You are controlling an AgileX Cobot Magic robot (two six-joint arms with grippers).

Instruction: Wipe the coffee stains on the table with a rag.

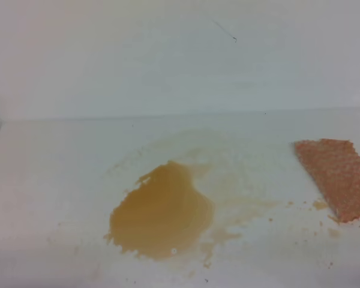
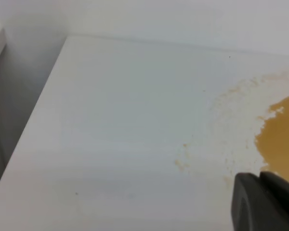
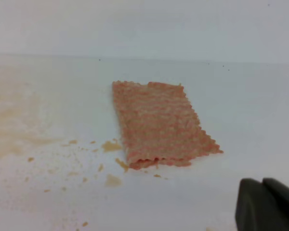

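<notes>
We see the yellowish-brown irregular coffee puddle (image 1: 162, 210) sitting mid-way across the glossy flat white table (image 1: 48, 180), w/ paler tan smears (image 1: 216, 156) fanning out behind it and to its right, plus small brown specks (image 1: 321, 205) scattered btwn puddle and rag. The small rectangular orange-pink waffle-textured rag (image 1: 337, 177) lies flat on the table well right of the puddle, not touching it, its far-right part cut by the frame edge in the high view. In the right wrist view the rag (image 3: 159, 125) is fully visible, flat, long axis running away from the cam, a few tan blobs (image 3: 111, 146) just beside its near-left corner, faint smears further left. Right gripper (image 3: 267, 204): only a dark finger piece shows at the bottom-right corner, near the rag but apart from it; we can't tell if it's released or clenched. Left gripper (image 2: 265, 202): same deal, a dark piece at bottom-right of the left wrist view, just short of the puddle edge (image 2: 282, 137); state can't be told. Neither arm shows in the high view.
</notes>
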